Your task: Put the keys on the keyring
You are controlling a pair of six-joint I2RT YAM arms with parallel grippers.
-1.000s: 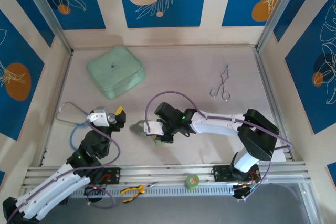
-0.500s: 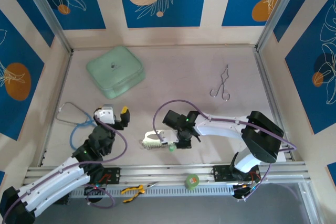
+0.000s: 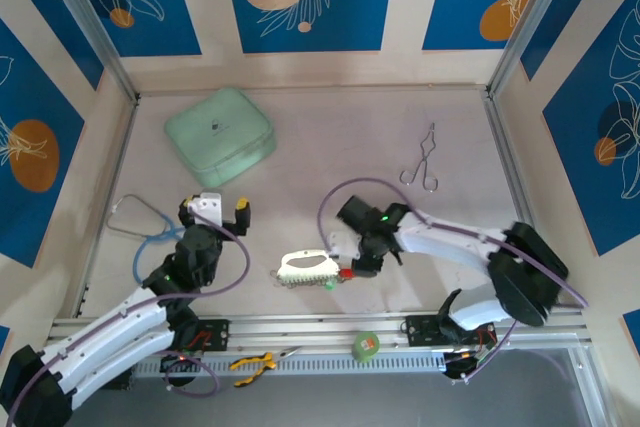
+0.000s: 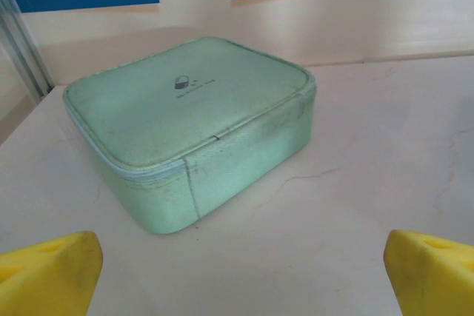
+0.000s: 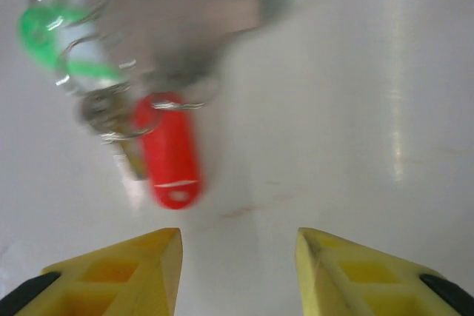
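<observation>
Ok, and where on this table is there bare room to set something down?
The widest bare table lies between the mint-green case and the forceps, running to the back wall. The front is crowded: the keyring, the keys and the right fingers cluster together, and the stethoscope lies beside the left arm.

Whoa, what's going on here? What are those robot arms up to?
The right robot arm is busy with a white keyring lying on the table. The red key and green key sit at its end, seemingly hooked on, though it's blurry. The right arm's fingers hang open beside the red key, holding nothing. The left arm's fingers are open too, facing the mint-green case.
</observation>
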